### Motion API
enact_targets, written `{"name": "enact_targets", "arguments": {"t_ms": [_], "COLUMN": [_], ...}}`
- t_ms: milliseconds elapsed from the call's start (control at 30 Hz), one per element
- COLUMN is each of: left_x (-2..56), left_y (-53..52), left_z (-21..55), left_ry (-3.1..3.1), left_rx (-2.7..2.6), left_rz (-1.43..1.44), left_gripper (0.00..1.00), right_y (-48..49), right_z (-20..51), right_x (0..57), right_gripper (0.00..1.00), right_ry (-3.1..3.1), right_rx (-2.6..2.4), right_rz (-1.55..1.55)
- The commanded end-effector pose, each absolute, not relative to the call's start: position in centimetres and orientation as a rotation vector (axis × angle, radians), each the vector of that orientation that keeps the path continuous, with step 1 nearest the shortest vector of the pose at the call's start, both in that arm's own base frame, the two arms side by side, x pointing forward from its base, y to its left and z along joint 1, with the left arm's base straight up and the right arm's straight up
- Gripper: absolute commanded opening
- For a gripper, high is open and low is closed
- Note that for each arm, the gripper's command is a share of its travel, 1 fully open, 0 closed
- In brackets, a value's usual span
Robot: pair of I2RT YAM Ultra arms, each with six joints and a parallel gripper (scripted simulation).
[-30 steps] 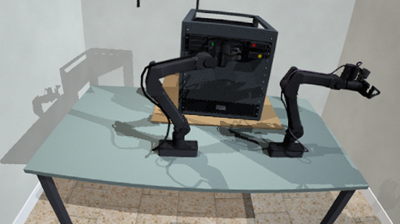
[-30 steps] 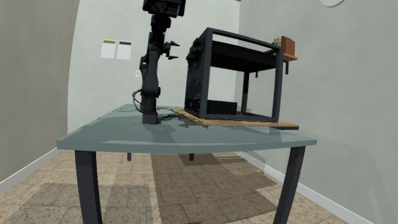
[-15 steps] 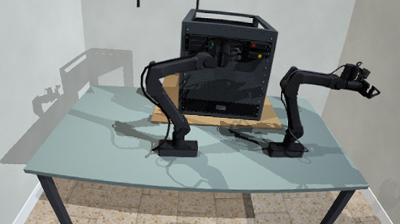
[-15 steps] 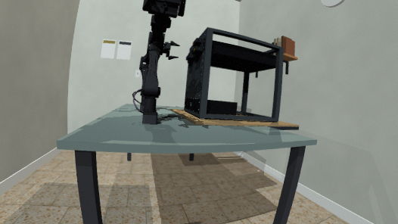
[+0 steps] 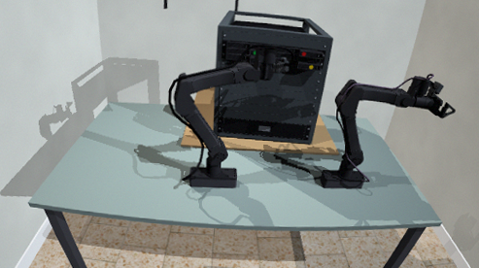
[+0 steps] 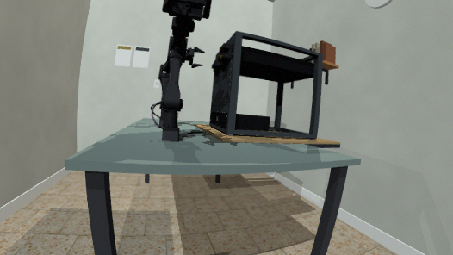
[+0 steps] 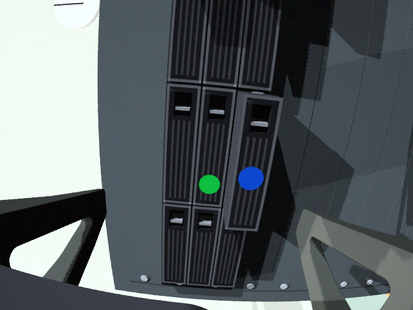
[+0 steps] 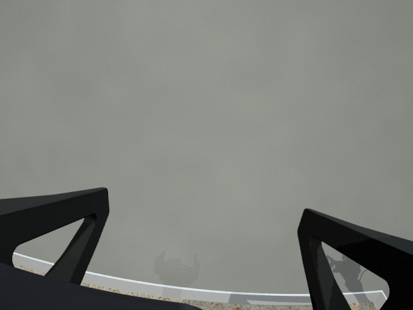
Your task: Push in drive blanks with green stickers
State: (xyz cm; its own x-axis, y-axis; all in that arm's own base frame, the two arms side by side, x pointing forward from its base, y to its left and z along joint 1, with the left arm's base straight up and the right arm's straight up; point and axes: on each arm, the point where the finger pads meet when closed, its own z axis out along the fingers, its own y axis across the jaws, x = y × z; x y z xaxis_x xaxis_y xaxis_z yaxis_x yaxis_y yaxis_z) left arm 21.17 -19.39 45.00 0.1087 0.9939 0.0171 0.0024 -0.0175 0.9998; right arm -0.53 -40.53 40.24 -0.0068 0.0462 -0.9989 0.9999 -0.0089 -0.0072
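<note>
The dark rack (image 5: 322, 85) (image 6: 233, 86) (image 7: 129, 99) stands upright on a wooden board. In the left wrist view the blank with a green sticker (image 7: 213, 146) looks level with its plain left neighbour (image 7: 179, 146). The blue-stickered blank (image 7: 255, 150) sticks out beside it. A red sticker (image 5: 304, 54) and a yellow sticker (image 5: 311, 67) show at the rack's upper right. My left gripper (image 6: 201, 58) (image 7: 203, 213) is open and empty, in front of the drive rows, with a gap to the rack. My right gripper (image 8: 204, 211) is open and empty, away from the rack, facing the wall.
The wooden board (image 5: 328, 149) (image 6: 267, 141) lies on the green table (image 5: 128, 190) (image 6: 129, 148). The left arm (image 5: 198, 120) reaches up across the rack's front and hides part of the drive rows in the top view. The right arm (image 5: 350, 125) stands right of it.
</note>
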Motion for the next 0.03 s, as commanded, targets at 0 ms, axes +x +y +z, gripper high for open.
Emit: {"name": "enact_targets", "arguments": {"t_ms": [0], "left_x": [20.88], "left_y": [-18.16], "left_z": [46.00], "left_ry": [1.146], "left_rx": [1.225], "left_rz": [1.113], "left_gripper": [1.00], "right_y": [-39.79], "right_z": [41.59], "right_x": [-0.19], "right_gripper": [1.00], "right_ry": [1.206], "right_rx": [1.215], "right_rz": [-1.215]}}
